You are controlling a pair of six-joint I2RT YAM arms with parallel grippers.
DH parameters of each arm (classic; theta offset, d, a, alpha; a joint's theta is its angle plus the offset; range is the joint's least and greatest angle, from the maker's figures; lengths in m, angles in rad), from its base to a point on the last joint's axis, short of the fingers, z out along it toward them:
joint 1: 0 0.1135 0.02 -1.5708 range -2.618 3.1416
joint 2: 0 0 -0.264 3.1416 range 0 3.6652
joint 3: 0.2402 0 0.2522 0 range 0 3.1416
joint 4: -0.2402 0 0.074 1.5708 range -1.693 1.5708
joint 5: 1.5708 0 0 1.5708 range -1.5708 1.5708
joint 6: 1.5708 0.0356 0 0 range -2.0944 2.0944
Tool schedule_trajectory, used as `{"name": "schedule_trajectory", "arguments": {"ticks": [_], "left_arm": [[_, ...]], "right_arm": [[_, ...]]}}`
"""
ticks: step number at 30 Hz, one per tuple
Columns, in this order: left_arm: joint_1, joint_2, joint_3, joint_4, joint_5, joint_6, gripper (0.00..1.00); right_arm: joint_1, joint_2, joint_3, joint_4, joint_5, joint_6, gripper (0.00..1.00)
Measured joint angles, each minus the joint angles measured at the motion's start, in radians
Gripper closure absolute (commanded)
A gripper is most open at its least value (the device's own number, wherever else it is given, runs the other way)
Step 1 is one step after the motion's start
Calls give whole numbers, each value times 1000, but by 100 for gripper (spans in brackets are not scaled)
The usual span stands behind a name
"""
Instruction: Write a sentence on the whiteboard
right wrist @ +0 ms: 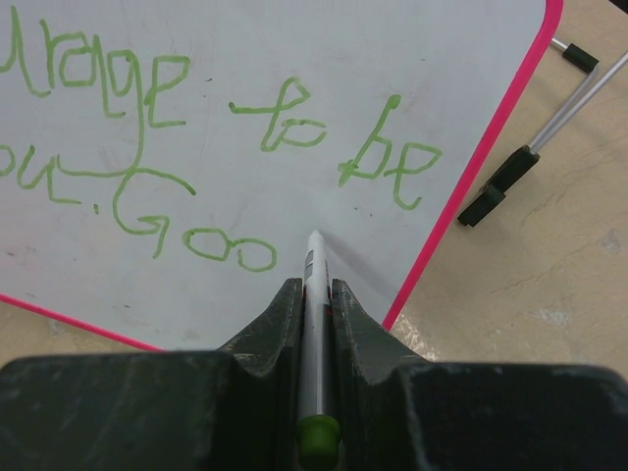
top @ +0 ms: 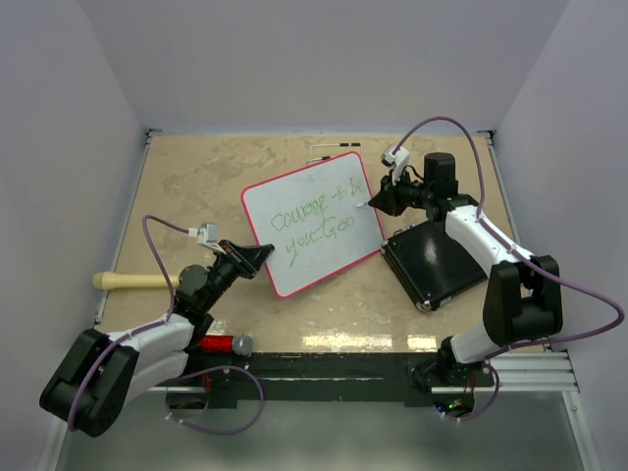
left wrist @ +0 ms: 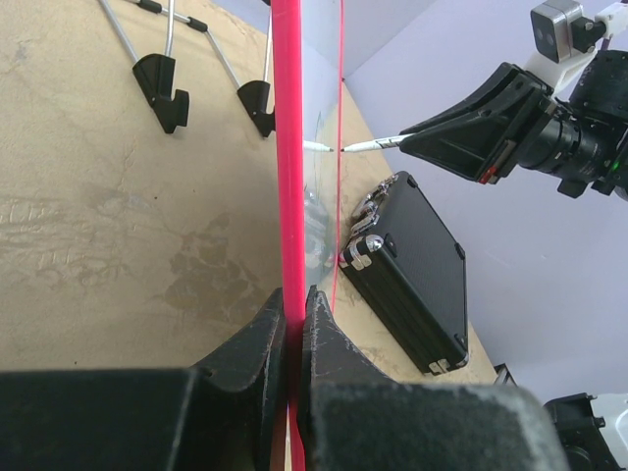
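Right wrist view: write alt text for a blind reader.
The right gripper clamps a green marker, its tip at the whiteboard after green handwriting ending "to be" and "Goo". The board's red rim and black stand feet show at right.

Pale lilac walls (top: 314, 59) enclose a beige marbled tabletop (top: 196, 186) (glare near edge).

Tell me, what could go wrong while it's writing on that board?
1. The left gripper pinches the whiteboard only by its thin red rim. Pressure from the marker might make the board pivot or slip, warping the letters.
2. The marker in the right gripper sits just past "Goo", close to the board's edge. The line may run out of room or off the rim.
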Motion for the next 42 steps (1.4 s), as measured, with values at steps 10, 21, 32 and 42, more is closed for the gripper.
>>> {"name": "schedule_trajectory", "arguments": {"ticks": [10,21,32,42], "left_arm": [[0,11,0,12,2,0,100],[0,15,0,15,2,0,100],[0,16,0,16,2,0,100],[0,26,0,21,-2,-9,100]], "right_arm": [[0,1,11,6,0,0,100],[0,1,11,9,0,0,100],[0,1,11,10,0,0,100],[0,33,12,27,0,1,100]]}}
